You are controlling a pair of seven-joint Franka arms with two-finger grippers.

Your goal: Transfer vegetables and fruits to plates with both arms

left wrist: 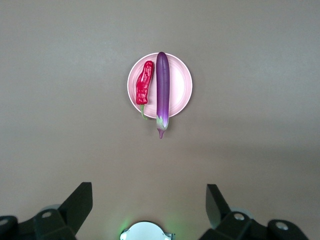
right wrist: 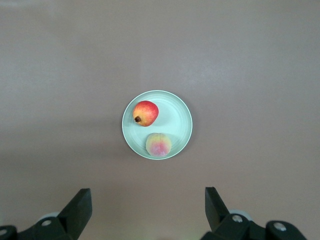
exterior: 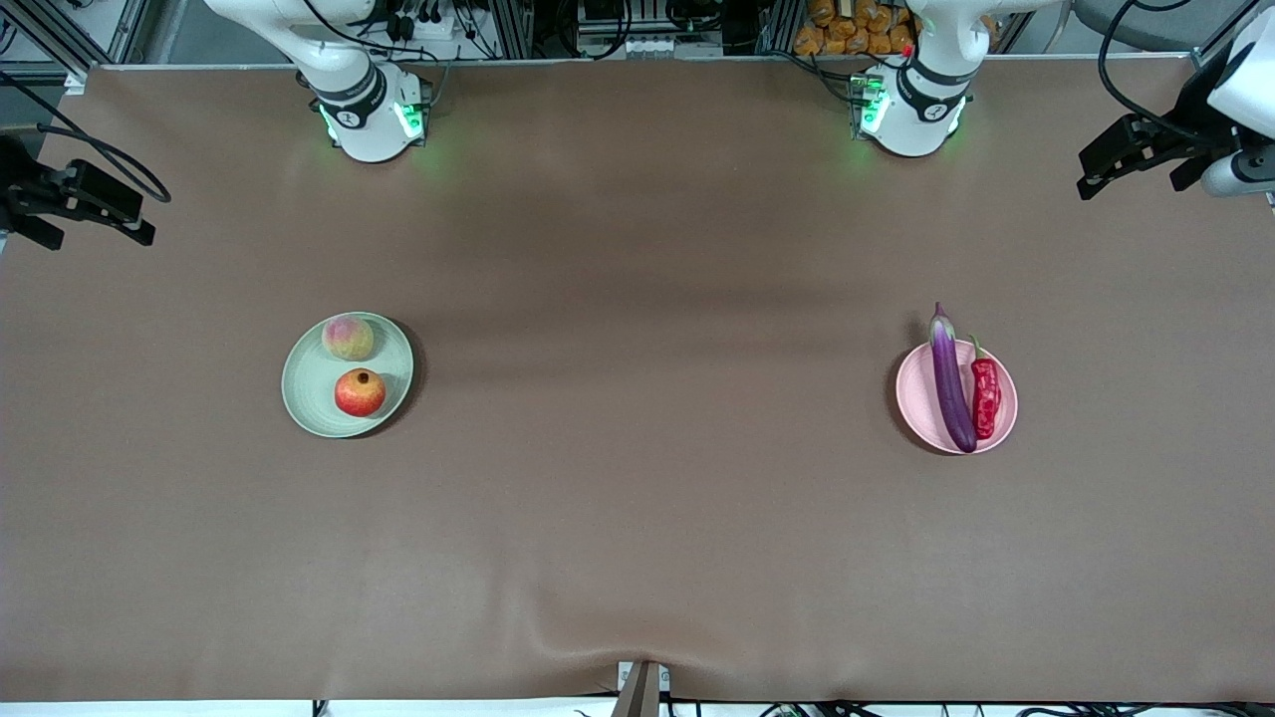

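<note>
Nearest the front camera on the brown surface (exterior: 637, 558), the pomegranate (exterior: 360, 392) and peach (exterior: 348, 338) sit on the green plate (exterior: 304, 393) toward the right arm's end. The eggplant (exterior: 951, 378) and chili pepper (exterior: 985, 396) lie on the pink plate (exterior: 916, 398) toward the left arm's end. Farther up, the left hand (left wrist: 150, 202) and right hand (right wrist: 148, 202) hang high, wide open and empty. All seems placed; best to keep both hands clear.
</note>
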